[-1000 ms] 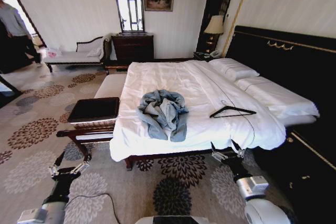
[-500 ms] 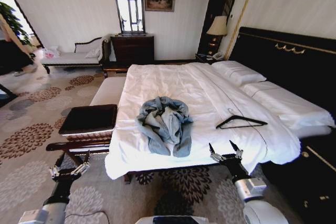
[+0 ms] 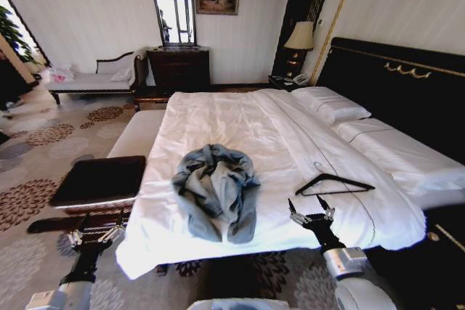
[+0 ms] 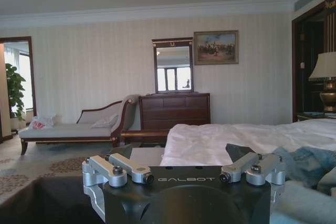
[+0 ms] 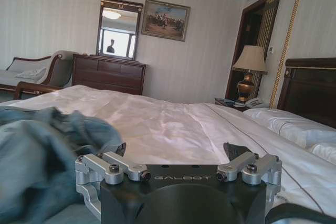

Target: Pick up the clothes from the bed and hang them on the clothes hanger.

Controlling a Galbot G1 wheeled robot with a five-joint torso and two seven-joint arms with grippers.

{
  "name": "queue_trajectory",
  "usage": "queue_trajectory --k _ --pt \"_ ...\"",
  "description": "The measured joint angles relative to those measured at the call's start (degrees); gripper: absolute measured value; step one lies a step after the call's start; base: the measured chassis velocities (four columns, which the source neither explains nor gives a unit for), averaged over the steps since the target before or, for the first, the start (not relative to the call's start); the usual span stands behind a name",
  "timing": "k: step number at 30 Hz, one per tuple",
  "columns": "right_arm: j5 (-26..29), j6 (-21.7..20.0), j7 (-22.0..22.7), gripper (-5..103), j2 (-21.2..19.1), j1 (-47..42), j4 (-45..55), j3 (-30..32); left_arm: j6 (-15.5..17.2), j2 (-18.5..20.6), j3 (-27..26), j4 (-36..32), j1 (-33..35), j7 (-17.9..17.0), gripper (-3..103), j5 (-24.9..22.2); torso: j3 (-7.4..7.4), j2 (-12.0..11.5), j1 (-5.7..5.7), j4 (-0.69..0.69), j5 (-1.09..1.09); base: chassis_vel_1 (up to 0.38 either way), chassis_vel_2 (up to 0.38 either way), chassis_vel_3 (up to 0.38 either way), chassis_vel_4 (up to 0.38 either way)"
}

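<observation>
Clothes: a light-blue denim jacket lay crumpled in a heap on the white sheet, near the foot edge of the bed and toward its left half; no gripper touched it.
Clothes hanger: a thin black triangular hanger lay flat on the sheet, to the right of the jacket and apart from it.
Bed: white sheets, pillows at the far right, black headboard with gold trim.
Right gripper: fingers spread apart and empty, raised over the near long side of the bed, just in front of the hanger, not touching it.
Left gripper: fingers spread apart and empty, raised beside the bed's left foot corner, near a dark bench.
Writing: "GALBOT" read on the body of each gripper in the wrist views.
Surroundings: a dresser with mirror stood against the far wall, a lamp beside the headboard.
</observation>
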Motion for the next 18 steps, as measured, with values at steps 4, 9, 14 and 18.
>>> queue_trajectory --k 4,9,14,18 --pt "0.01 0.35 0.21 100 0.05 0.04 -0.14 -0.21 0.0 -0.36 -0.26 0.01 -0.28 0.0 100 -0.13 0.0 0.0 0.0 0.0 0.0 -0.409 -0.121 0.4 0.119" --pt "-0.96 0.38 0.41 100 0.05 -0.03 -0.24 -0.25 0.01 -0.4 -0.35 -0.03 -0.33 0.03 100 -0.34 0.01 -0.02 0.03 0.0 0.06 -0.253 -0.104 0.199 0.099" --pt "-1.77 1.74 -0.33 100 0.16 -0.15 -0.36 -0.13 0.03 -0.54 -0.29 -0.07 -0.32 0.06 100 -0.32 -0.02 0.02 -0.07 -0.01 0.0 -0.034 -0.027 0.025 0.018" --pt "-2.18 2.04 -0.51 100 0.15 -0.23 -0.56 -0.15 0.05 -0.73 -0.22 -0.07 -0.29 -0.01 100 -0.28 -0.04 0.04 -0.07 -0.01 -0.05 0.016 0.064 -0.007 -0.057"
